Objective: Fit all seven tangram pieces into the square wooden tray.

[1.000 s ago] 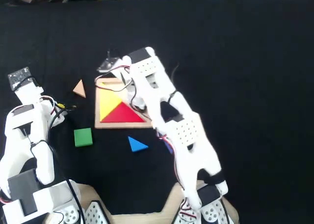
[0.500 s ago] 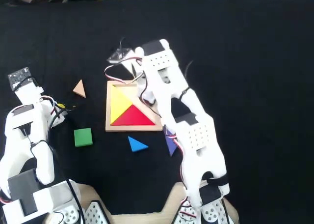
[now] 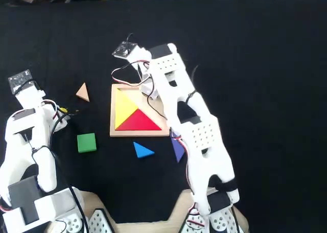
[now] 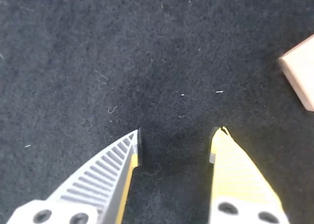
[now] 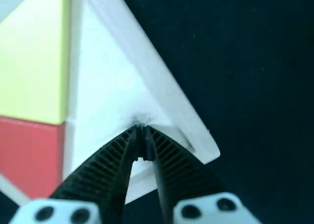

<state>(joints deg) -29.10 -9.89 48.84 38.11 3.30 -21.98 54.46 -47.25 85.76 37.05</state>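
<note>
Black cloth [image 3: 255, 64], tray [image 3: 138, 134], yellow triangle [image 3: 124, 109], red triangle [image 3: 139, 122]

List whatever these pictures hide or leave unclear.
- Wooden tray: in the high view the right arm covers its right side, so any pieces there can't be told.
- Purple piece: high view, partly under that arm, shape unclear.
- Tan piece: left wrist view, cut off by the frame edge.
- Right claw: right wrist view, contact with the tray floor uncertain.

No readable text, label or number seems to stand on anything here.
</note>
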